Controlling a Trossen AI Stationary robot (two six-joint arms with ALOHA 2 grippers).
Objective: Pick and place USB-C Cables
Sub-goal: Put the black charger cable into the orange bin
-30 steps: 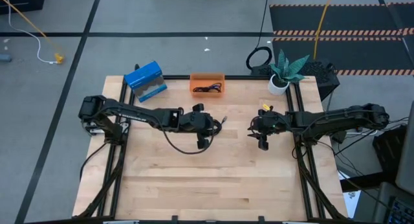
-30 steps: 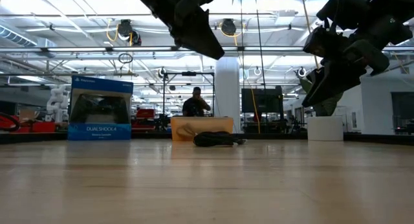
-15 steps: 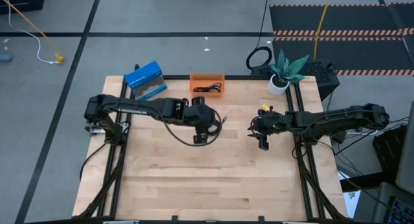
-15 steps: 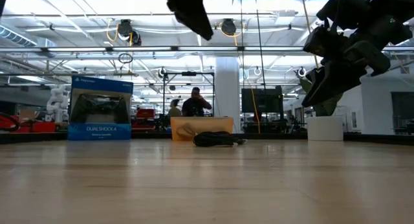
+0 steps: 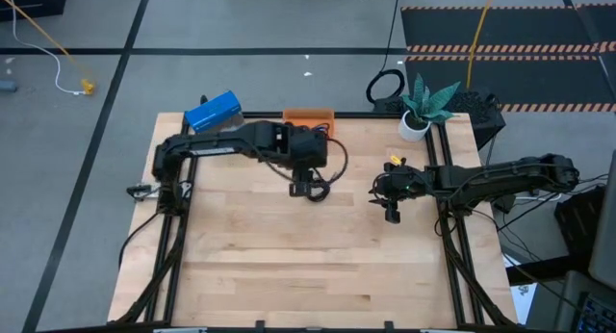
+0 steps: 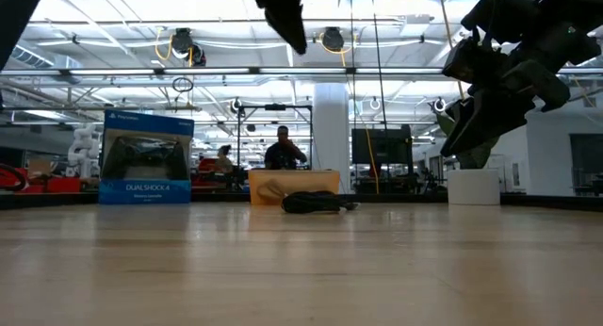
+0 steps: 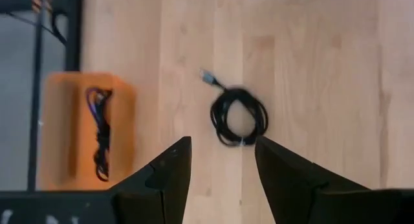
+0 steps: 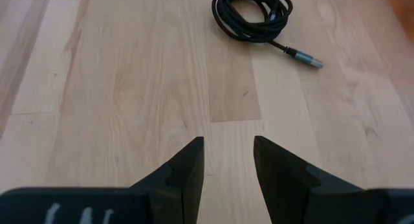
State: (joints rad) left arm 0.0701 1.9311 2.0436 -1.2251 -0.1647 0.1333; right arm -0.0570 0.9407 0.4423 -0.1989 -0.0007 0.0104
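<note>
A black USB-C cable wound in a tight round coil (image 7: 239, 117) lies flat on the wooden table, its plug end (image 7: 207, 76) sticking out; it also shows in the low view as the coil (image 6: 318, 203) and in the right wrist view as the coil (image 8: 252, 13). The orange tray (image 7: 61, 130) at the far edge holds a purple-blue cable (image 7: 97, 98) and a black tangle (image 7: 100, 160). My left gripper (image 7: 223, 153) hangs open high above the coil, touching nothing. My right gripper (image 8: 228, 153) waits open to the coil's right, raised off the table.
A blue DualShock box (image 5: 212, 113) stands at the far left edge, left of the orange tray (image 5: 308, 114). A potted plant in a white pot (image 5: 416, 124) sits at the far right corner. Bare wood fills the near half of the table (image 5: 308, 266). People stand in the room beyond.
My left arm has swung toward the table's far edge and a little to the right, its wrist turning, so the gripper now hangs over the coil near the orange tray. In the low view it has risen. The right arm and the coil have kept still.
</note>
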